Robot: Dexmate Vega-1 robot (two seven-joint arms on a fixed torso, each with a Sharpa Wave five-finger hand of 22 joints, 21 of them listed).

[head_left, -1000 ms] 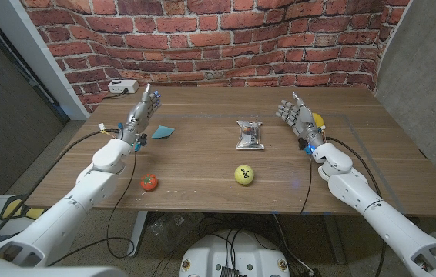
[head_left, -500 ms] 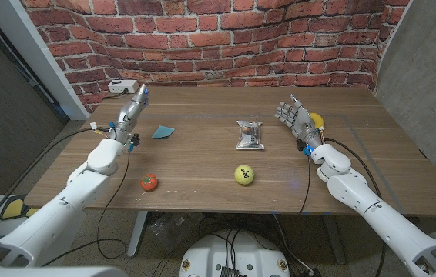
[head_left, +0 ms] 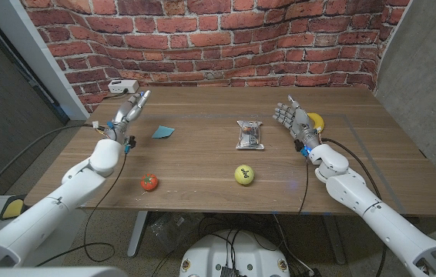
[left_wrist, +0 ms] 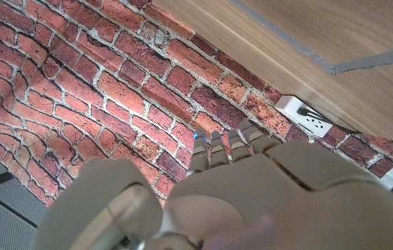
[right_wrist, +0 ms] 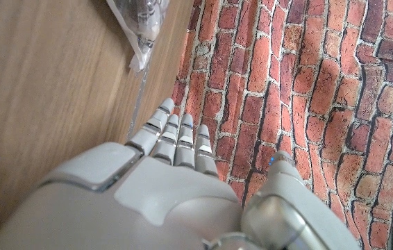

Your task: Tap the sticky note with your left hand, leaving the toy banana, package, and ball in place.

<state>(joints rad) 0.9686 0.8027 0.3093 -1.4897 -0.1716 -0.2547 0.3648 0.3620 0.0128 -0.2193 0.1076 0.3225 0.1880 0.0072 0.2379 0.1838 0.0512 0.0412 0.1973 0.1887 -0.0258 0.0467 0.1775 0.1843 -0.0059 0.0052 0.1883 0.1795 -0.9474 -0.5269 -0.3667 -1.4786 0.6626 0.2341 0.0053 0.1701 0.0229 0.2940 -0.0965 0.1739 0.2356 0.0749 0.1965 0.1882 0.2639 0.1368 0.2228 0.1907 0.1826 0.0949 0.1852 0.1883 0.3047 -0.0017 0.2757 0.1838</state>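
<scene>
Your left hand [head_left: 129,111], fingers straight and holding nothing, hangs near the counter's [head_left: 202,165] far left corner, so the teal sticky note [head_left: 163,131] lies just rightward and nearer you, well apart from the package [head_left: 249,135].

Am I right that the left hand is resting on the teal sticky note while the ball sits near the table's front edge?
Not quite: in the head view the left hand is apart from the sticky note, off to its left. The ball does sit near the table's front edge.
</scene>
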